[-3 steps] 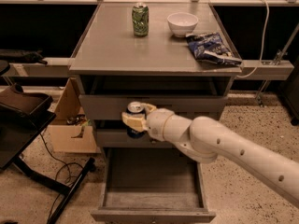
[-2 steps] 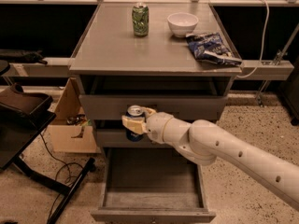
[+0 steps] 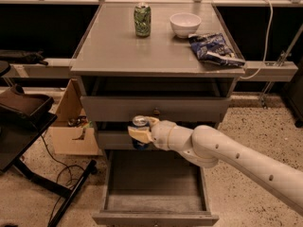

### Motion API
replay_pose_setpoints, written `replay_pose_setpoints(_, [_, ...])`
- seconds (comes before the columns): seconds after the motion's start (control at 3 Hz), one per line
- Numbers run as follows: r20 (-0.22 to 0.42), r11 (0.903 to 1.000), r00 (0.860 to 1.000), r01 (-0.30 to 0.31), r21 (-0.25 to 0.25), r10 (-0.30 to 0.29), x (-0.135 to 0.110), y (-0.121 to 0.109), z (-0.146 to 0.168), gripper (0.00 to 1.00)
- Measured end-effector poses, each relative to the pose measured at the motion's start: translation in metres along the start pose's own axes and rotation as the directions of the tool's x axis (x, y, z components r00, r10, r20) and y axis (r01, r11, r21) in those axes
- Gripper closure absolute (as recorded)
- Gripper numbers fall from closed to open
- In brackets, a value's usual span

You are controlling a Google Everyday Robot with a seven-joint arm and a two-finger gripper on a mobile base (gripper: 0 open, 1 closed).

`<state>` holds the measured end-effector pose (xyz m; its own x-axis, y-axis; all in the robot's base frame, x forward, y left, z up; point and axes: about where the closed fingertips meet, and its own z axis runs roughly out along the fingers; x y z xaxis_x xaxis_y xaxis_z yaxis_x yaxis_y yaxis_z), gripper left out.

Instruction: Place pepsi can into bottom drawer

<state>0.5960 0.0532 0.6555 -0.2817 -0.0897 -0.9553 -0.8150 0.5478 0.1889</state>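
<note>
My gripper [image 3: 140, 132] is shut on the pepsi can [image 3: 139, 123]; its silver top and a bit of dark blue below show between the cream fingers. It hangs in front of the middle drawer front, above the back left part of the open bottom drawer [image 3: 156, 216]. The bottom drawer is pulled out toward the camera, and its grey inside holds nothing that I can see. My white arm reaches in from the lower right.
On the cabinet top stand a green can [image 3: 142, 19], a white bowl [image 3: 185, 24] and a blue chip bag [image 3: 213, 48]. A cardboard box [image 3: 71, 126] and a black stand with cables [image 3: 28, 126] are to the left on the floor.
The gripper with the can has moved down a little in front of the middle drawer. Nothing else moved.
</note>
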Motion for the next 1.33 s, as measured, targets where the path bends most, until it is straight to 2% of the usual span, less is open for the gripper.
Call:
replay_pose_setpoints(0.33, [-0.034, 0.9935, 0.997, 0.069, -0.091, -0.072, 0.048, -0.017, -0.003, 1.00])
replay_pose_setpoints(0.67, [-0.095, 0.9759, 0.985, 0.124, -0.179, -0.143, 0.116, -0.037, -0.013, 1.00])
replay_pose_setpoints(1.0, [-0.120, 0.9746, 0.982, 0.124, -0.186, -0.148, 0.154, -0.055, -0.017, 1.00])
replay_pose_setpoints(1.33, [-0.123, 0.9912, 0.992, 0.019, -0.131, -0.035, 0.201, -0.074, -0.022, 1.00])
